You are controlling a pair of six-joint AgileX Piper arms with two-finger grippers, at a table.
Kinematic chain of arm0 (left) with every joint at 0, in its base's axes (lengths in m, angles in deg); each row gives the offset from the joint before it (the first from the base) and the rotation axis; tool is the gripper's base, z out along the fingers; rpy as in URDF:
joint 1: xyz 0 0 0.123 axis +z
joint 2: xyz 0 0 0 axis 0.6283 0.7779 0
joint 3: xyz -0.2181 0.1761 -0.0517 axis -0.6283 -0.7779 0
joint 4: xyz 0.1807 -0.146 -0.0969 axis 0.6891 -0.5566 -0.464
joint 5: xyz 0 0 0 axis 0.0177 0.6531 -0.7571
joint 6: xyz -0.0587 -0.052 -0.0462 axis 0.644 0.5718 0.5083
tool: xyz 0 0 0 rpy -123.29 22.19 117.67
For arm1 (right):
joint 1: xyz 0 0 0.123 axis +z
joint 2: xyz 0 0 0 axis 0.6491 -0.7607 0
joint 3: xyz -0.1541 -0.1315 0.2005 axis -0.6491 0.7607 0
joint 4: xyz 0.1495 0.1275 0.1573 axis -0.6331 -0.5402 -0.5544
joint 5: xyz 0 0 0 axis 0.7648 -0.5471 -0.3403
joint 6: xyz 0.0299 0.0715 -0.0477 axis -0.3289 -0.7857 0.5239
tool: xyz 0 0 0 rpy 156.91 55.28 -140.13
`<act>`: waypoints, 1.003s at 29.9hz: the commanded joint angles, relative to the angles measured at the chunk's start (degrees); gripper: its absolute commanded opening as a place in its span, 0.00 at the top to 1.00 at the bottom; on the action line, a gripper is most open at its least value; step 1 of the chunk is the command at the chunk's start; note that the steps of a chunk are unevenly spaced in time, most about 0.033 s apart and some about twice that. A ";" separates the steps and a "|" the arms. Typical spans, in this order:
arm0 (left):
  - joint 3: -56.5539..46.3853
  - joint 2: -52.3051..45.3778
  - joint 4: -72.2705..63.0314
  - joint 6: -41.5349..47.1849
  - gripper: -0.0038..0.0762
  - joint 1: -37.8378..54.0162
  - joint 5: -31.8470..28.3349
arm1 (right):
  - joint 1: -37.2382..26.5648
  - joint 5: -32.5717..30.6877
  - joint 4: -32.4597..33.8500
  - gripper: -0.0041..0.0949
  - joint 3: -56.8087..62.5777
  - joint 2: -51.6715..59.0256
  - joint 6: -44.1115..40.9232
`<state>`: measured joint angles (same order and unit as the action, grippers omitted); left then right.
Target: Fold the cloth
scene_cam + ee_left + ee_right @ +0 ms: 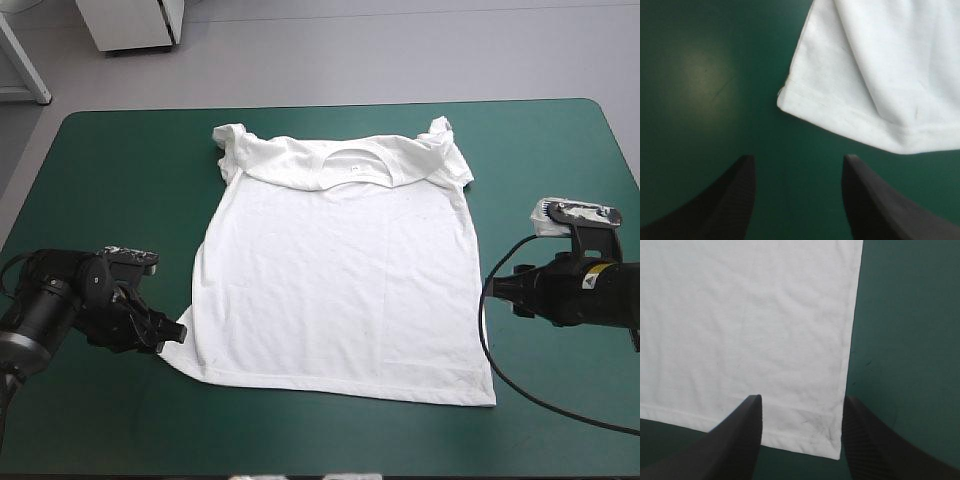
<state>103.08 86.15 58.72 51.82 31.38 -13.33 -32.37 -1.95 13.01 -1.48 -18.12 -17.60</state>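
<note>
Left gripper [797, 157] and right gripper [801, 397], both wide, should pinch the T-shirt [335, 280] hem corners squarely together.

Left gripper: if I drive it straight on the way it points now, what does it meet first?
Probably the hem corner of the T-shirt, which lies just ahead of the left gripper, in line with its open jaws, bare teal-green cover between. Height is unclear, so it might pass over.

Nothing readable anywhere, honestly. There's a tiny tag [355, 168] inside the T-shirt [340, 290] collar, but it's way too small to make out any words.
</note>
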 commanded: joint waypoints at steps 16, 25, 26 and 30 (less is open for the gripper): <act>-1.88 13.36 0.84 0.97 0.47 0.03 -10.81 | -0.32 0.28 -0.13 0.53 -1.18 0.68 0.22; -1.93 18.41 0.62 1.95 0.80 0.03 -11.78 | -0.32 0.28 0.53 0.53 -1.05 0.68 0.82; -1.93 18.41 0.62 1.95 0.93 0.03 -11.78 | -0.32 0.28 0.77 0.53 -0.93 0.68 0.82; -1.93 18.41 0.88 1.64 0.96 0.03 -11.78 | -0.32 0.28 1.97 0.53 1.55 0.68 1.73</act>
<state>100.92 104.69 55.59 52.87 31.27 -22.87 -32.37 -1.89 14.21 -0.54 -18.10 -17.13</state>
